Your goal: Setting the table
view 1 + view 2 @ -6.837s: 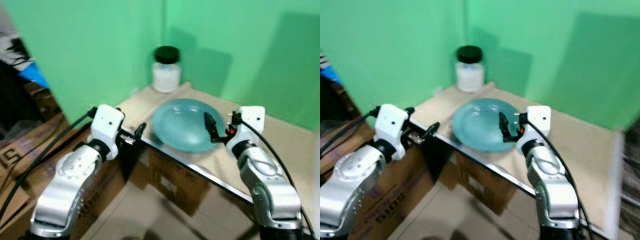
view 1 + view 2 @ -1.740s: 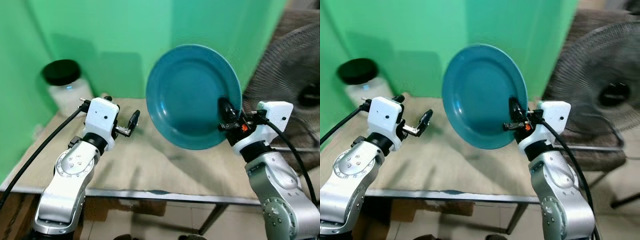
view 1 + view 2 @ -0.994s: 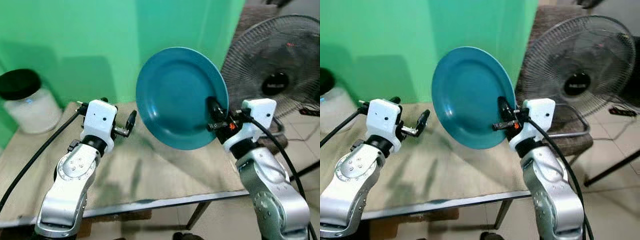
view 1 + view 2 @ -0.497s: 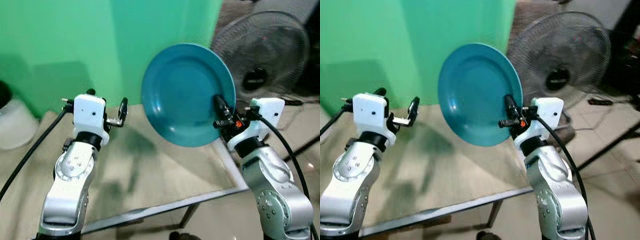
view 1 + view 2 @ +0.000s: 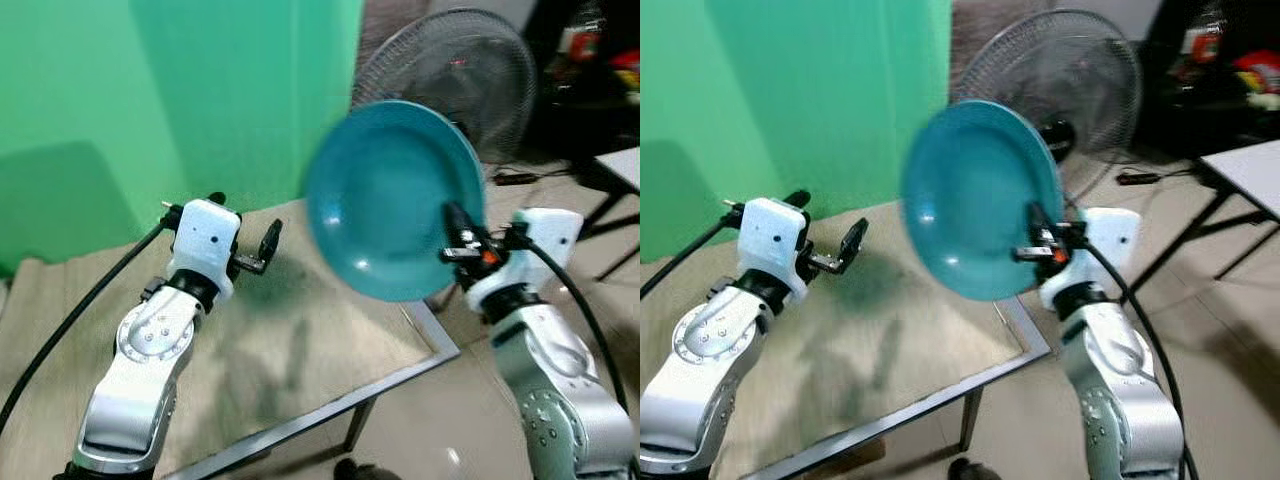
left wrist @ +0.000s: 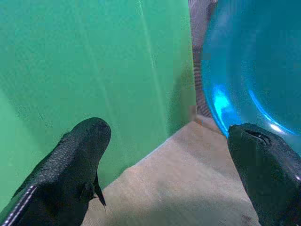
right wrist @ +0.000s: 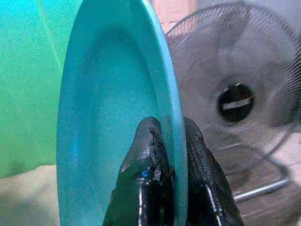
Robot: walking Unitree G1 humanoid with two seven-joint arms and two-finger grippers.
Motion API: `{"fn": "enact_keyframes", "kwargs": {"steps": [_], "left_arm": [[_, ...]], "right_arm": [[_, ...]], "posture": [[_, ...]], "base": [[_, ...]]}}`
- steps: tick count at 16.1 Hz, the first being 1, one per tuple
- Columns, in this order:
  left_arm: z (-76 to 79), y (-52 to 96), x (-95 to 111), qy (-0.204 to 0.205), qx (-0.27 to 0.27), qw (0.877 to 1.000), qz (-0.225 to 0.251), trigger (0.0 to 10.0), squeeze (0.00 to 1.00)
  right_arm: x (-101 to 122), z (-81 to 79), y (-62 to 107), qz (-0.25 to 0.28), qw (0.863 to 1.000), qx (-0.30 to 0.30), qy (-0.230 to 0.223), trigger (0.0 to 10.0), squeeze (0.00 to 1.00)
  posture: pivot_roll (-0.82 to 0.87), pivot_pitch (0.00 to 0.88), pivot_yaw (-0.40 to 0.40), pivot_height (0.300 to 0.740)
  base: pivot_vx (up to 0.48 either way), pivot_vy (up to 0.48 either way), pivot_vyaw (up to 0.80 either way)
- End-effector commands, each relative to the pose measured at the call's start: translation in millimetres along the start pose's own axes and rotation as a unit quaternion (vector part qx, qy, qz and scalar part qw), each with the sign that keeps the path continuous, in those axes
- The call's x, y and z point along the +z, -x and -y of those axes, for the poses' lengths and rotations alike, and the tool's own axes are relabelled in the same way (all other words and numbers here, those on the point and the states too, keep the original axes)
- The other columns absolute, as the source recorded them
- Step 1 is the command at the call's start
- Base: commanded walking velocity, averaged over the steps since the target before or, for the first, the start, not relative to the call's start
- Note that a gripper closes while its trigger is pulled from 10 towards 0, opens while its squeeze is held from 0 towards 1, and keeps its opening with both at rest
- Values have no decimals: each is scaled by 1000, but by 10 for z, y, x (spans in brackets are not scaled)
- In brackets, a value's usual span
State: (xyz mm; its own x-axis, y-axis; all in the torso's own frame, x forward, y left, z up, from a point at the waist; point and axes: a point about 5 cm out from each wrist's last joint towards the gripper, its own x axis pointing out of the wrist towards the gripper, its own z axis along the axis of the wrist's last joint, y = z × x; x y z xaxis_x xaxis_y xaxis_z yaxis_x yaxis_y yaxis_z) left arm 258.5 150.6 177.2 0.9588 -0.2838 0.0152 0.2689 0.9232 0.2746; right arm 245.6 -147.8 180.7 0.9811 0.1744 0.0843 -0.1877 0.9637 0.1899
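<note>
1. The right gripper [image 7: 168,141] is clenched on the rim of a teal plate [image 5: 395,200]. One black finger lies on the inner face and the other on the back, so the rim sits between them.
2. The plate is held up in the air, standing nearly on its edge. Most of it rises above the right gripper and spreads toward the robot's left side. Its hollow face looks toward the left arm.
3. Below the plate and to the left of the right gripper lies the table [image 5: 300,370], covered with a beige cloth. The plate is not touching it. The table's metal corner is just below the plate's lower edge in the head views.
4. Behind the plate, on the far side from the right gripper, stands a floor fan [image 5: 1060,70] with a round wire guard. In the right wrist view its dark hub [image 7: 235,101] is seen just past the plate's rim.
5. The left gripper [image 5: 262,247] is held above the table and is released: its two black fingers [image 6: 70,160] are spread wide and hold nothing. The plate is in front of it and off to its right, apart from the fingers.
6. Beyond the left gripper is a green wall [image 5: 150,100].
7. Farther to the right of the right gripper, a corner of a pale table [image 5: 1250,160] on dark legs is seen on the tiled floor [image 5: 1230,330].
</note>
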Motion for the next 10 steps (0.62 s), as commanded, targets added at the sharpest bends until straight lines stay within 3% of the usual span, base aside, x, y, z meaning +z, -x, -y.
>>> {"fn": "enact_keyframes", "kwargs": {"steps": [1, 7, 10], "left_arm": [[-12, -18, 25, 3, -3, 1000, 1, 10000, 0], [9, -15, 17, 17, -11, 1000, -1, 10000, 0], [68, -41, 15, 28, -19, 999, -8, 10000, 0]], "right_arm": [[100, -65, 1, 29, 1000, 12, 4, 10000, 0], [111, -56, 31, 31, 999, 1, 19, 10000, 0], [100, 24, 44, 27, 999, -35, -5, 10000, 0]], "posture": [[119, 0, 3, 740], [113, 0, 8, 740], [112, 0, 17, 740]], "base": [[0, 0, -769], [0, 0, -774], [0, 0, -775]]}}
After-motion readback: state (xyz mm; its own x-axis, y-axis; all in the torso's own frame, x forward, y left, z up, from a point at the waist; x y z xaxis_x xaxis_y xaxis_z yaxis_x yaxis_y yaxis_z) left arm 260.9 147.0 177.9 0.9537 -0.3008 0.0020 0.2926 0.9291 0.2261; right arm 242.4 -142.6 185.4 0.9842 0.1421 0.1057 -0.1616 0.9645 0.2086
